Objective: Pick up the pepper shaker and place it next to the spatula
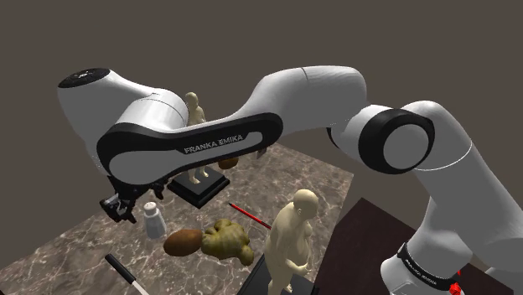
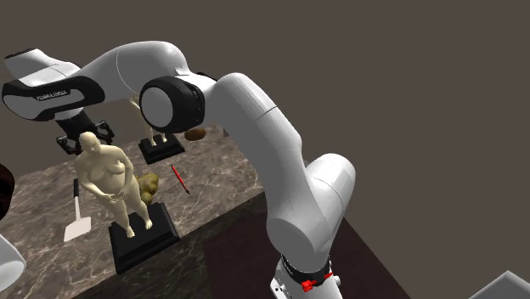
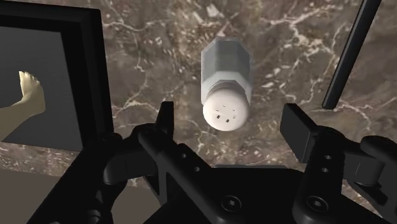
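Observation:
A white pepper shaker [image 3: 226, 83] with a holed top stands on the dark marble tabletop [image 3: 159, 51]. My black gripper [image 3: 232, 127] hovers over it, open. Its fingers [image 3: 167, 121] stand apart on either side of the shaker's top and touch nothing. In the shoulder view the shaker [image 1: 153, 219] stands just to the right of the gripper [image 1: 119, 207]. The spatula's black handle [image 1: 126, 272] lies toward the table's near edge, a short way from the shaker. Its white blade [image 2: 78, 228] lies flat in the second exterior view, and the handle [image 3: 348, 54] passes beside one finger.
A brown potato [image 1: 182, 242] and a knobbly ginger root [image 1: 228, 239] lie near the shaker. A red pen [image 1: 249, 214] lies behind them. Two beige figurines on black bases stand close by, one at the back [image 1: 198, 117] and one at the front [image 1: 293, 239].

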`<action>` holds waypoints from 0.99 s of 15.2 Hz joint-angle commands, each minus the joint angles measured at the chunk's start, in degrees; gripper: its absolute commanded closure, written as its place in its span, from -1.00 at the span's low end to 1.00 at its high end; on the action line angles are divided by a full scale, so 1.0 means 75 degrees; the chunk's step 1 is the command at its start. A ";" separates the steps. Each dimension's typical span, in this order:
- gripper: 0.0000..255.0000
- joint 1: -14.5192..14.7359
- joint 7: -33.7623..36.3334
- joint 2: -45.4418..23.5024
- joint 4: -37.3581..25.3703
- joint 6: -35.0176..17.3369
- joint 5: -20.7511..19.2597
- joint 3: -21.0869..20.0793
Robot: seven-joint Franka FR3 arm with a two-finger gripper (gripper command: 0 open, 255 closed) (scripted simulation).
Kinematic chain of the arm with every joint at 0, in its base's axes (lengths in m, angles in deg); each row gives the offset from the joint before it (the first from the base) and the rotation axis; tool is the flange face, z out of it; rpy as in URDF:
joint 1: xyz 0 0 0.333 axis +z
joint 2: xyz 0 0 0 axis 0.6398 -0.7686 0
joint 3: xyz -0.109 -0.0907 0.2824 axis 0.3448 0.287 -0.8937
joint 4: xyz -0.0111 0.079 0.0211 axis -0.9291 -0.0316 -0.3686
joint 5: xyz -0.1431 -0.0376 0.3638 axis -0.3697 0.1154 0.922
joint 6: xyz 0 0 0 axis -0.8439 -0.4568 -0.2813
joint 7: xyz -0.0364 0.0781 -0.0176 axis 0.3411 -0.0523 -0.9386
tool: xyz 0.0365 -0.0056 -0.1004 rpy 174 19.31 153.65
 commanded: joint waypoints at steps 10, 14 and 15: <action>-1.00 0.0339 -0.0202 -0.0141 -0.1273 0.1054 0.0037 0.0019; -1.00 0.0339 -0.0202 -0.0141 -0.1273 0.1054 0.0037 0.0019; -1.00 0.0339 -0.0202 -0.0141 -0.1273 0.1054 0.0037 0.0019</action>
